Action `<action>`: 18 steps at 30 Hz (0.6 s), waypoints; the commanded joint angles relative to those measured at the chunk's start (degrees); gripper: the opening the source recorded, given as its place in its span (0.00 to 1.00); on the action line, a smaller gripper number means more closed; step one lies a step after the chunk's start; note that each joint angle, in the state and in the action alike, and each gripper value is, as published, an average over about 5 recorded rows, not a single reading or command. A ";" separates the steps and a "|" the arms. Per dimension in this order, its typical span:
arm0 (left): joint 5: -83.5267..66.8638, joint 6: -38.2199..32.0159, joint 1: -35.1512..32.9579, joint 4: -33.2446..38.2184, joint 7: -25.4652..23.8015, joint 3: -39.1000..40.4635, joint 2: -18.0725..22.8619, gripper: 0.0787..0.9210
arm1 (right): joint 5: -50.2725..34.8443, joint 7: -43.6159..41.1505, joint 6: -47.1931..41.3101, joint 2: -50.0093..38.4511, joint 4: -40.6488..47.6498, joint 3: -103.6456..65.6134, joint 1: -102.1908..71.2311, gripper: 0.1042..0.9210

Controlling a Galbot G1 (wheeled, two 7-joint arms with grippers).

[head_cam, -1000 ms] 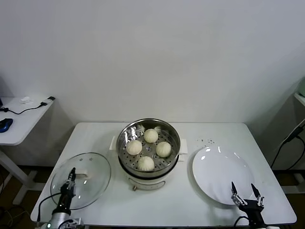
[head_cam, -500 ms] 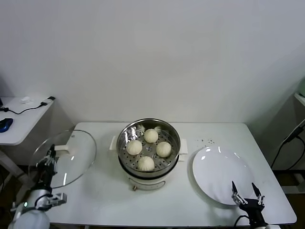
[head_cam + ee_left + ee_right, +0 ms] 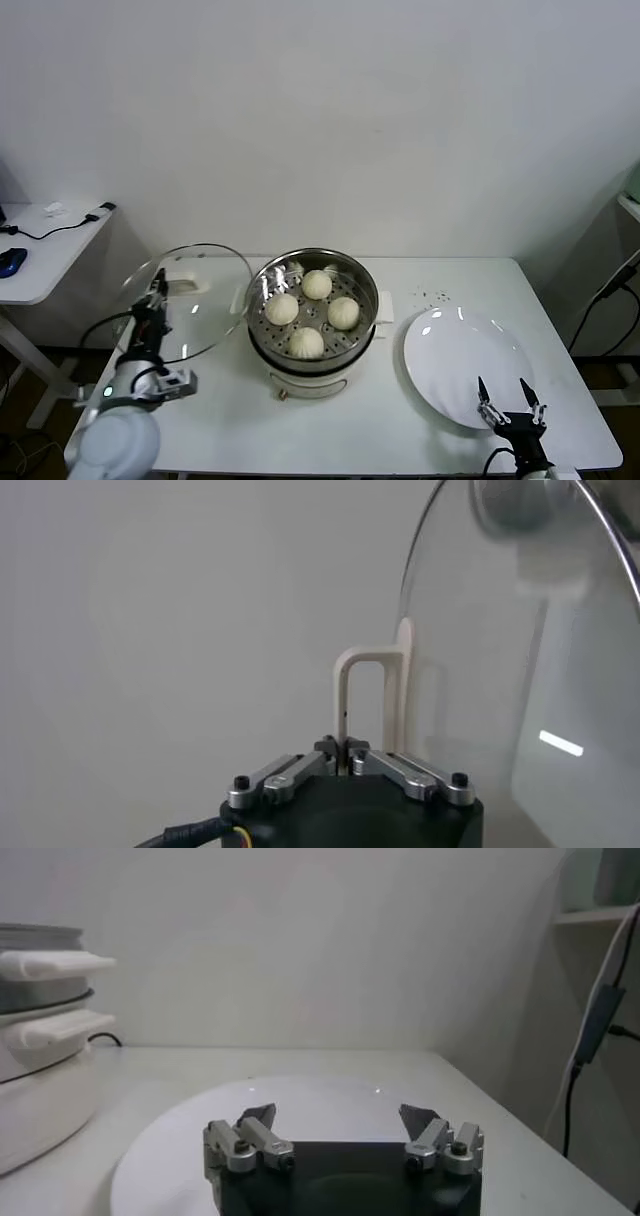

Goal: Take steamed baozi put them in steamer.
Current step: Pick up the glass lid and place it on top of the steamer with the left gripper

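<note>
I've lifted the round glass lid (image 3: 188, 300) off the worktop (image 3: 330, 420); my left gripper (image 3: 155, 298) jaws pinch its cream handle (image 3: 368, 695), lid tilted beside the shiny steel steamer (image 3: 312, 310). All four cream-white baozi (image 3: 312, 312) sit inside, so covering comes next, I judge. Right gripper (image 3: 506, 396) jaws gape wide over the white plate (image 3: 465, 362).

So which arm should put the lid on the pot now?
The left. Its gripper is already shut on the glass lid, lifted beside the pot. The right gripper hangs open by the plate.

White table (image 3: 330, 420) bears steamer (image 3: 312, 312), plate (image 3: 467, 365) (white).
</note>
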State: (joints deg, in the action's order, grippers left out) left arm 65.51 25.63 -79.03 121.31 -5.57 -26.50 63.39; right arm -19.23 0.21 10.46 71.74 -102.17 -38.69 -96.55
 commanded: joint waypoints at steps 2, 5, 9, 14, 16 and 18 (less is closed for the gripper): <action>15.73 10.77 10.66 3.07 -8.97 22.20 10.37 0.07 | 1.45 0.33 -0.17 0.00 -0.52 0.29 0.37 0.88; 17.74 10.97 11.47 1.50 -8.92 24.51 12.84 0.07 | 1.39 0.36 -0.10 0.05 -0.29 0.26 0.55 0.88; 20.50 10.53 12.22 -0.85 -8.54 27.18 16.10 0.07 | 1.33 0.36 0.11 0.23 0.25 0.18 0.74 0.88; 23.19 9.79 13.10 -4.69 -7.11 29.59 20.16 0.07 | 1.26 0.36 0.36 0.49 0.54 0.05 0.95 0.88; 23.94 9.65 13.39 -5.94 -6.90 30.42 21.42 0.07 | 1.24 0.37 0.45 0.62 0.56 -0.07 1.04 0.88; 24.42 9.63 13.53 -6.92 -6.86 31.07 22.25 0.07 | 1.24 0.37 0.52 0.71 0.59 -0.17 1.08 0.88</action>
State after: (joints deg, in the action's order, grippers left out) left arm 82.92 33.78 -68.23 119.73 -11.77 -3.74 77.30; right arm -18.24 0.53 10.89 72.33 -101.74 -38.75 -95.51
